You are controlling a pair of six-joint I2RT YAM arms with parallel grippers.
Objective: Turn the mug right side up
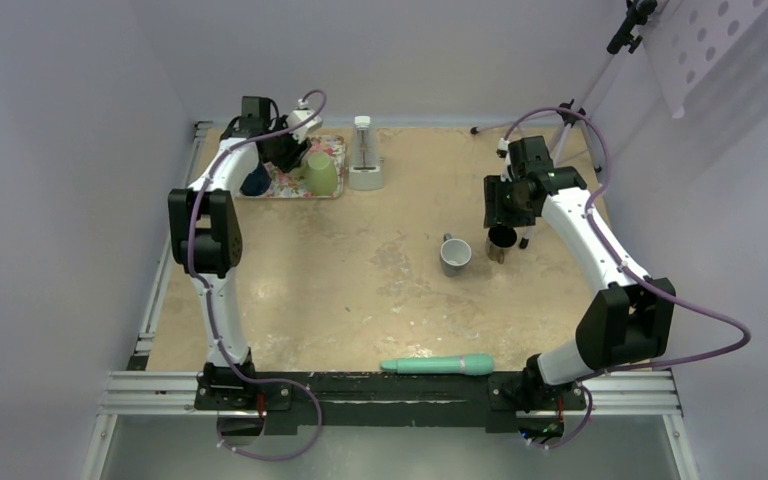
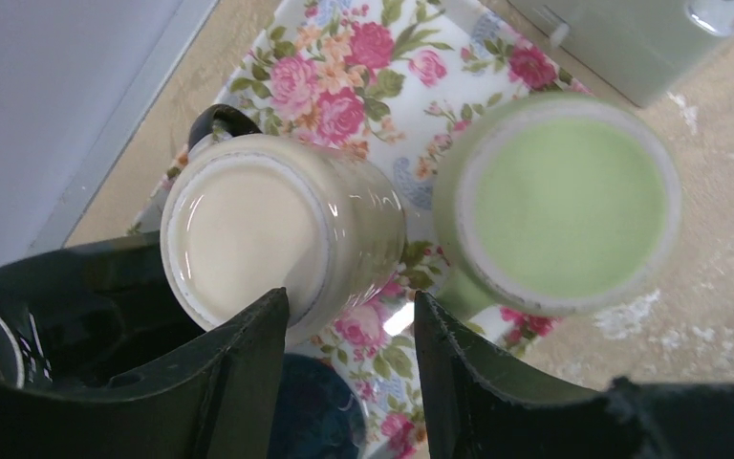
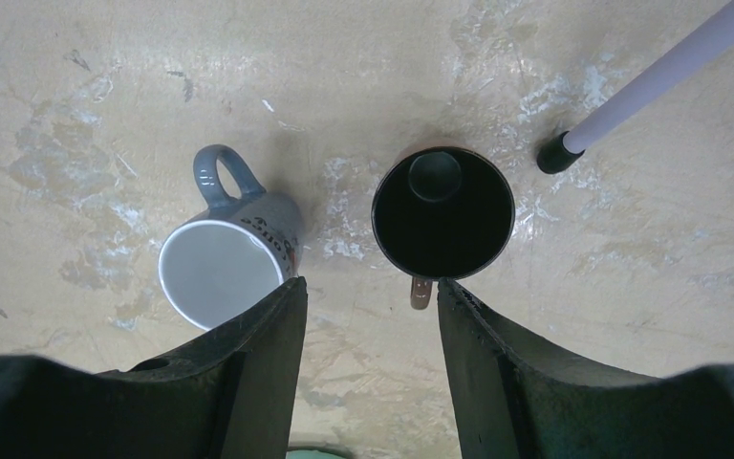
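Observation:
On the floral tray [image 2: 363, 57] at the back left, a cream mug [image 2: 248, 225] and a green mug [image 2: 559, 201] stand upside down, bases up. A dark blue mug [image 2: 320, 411] shows below them, mostly hidden by my fingers. My left gripper [image 2: 352, 325] is open and empty just above, its left finger over the cream mug's edge. In the top view the left gripper [image 1: 285, 150] hovers beside the green mug [image 1: 322, 173]. My right gripper [image 3: 371, 306] is open and empty above an upright grey mug [image 3: 225, 258] and an upright dark mug [image 3: 442, 212].
A white metronome [image 1: 364, 155] stands right of the tray [image 1: 335, 150]. A tripod leg [image 3: 631, 86] ends near the dark mug [image 1: 501, 242]. A teal cylinder [image 1: 438, 365] lies at the near edge. The grey mug [image 1: 455, 255] sits mid-table.

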